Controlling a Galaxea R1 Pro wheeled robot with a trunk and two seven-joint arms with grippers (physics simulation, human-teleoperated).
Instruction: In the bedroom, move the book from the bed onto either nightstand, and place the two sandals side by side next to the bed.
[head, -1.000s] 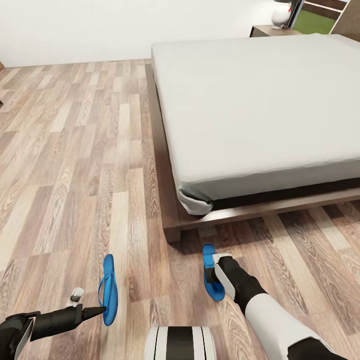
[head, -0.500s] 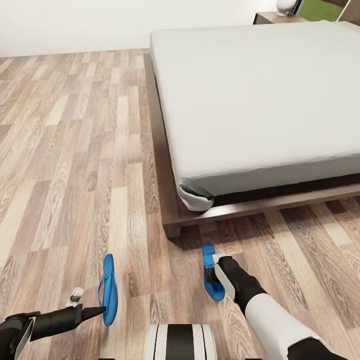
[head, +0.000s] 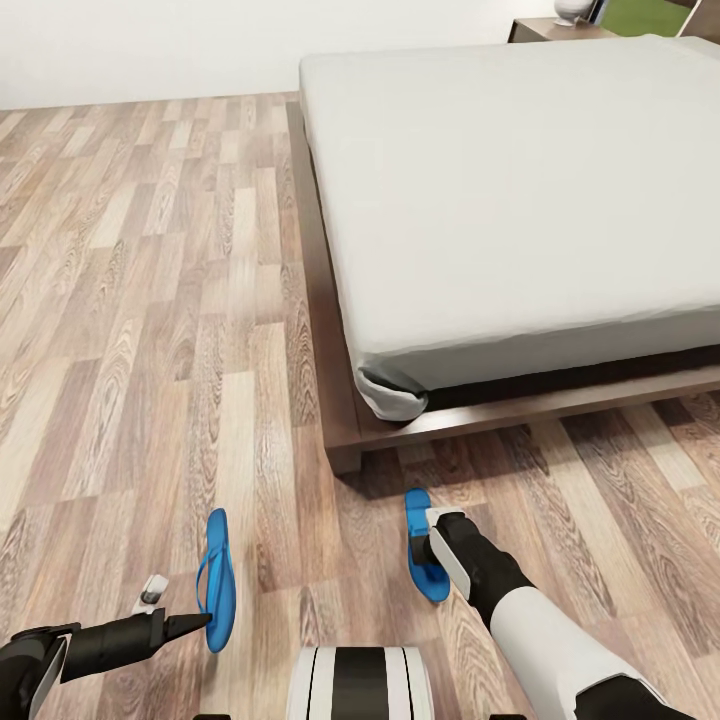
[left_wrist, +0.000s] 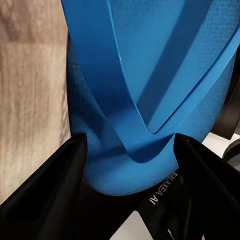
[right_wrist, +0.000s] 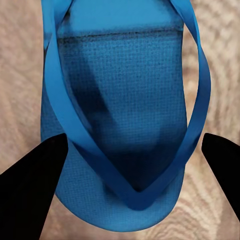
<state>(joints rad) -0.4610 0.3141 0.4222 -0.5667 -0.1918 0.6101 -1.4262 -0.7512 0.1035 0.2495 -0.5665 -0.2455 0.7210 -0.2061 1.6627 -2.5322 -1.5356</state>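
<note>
In the head view, the left gripper (head: 190, 622) is clamped on the edge of 1 blue sandal (head: 218, 578) above the wood floor (head: 120, 350), while the right gripper (head: 432, 548) grips the other sandal (head: 421, 548) near the corner of the bed (head: 500, 190); the nightstand (head: 555, 28) sits beyond its far end. The left wrist view shows dark fingers (left_wrist: 45, 195) pinching the first sandal (left_wrist: 150, 80). The right wrist view shows black fingers (right_wrist: 30, 175) flanking the second sandal's (right_wrist: 125, 100) toe end.

Head cam looks down over floor (head: 150, 300) w/ bed (head: 520, 200); wrist cams close-up on sandals (left_wrist: 150, 75).
</note>
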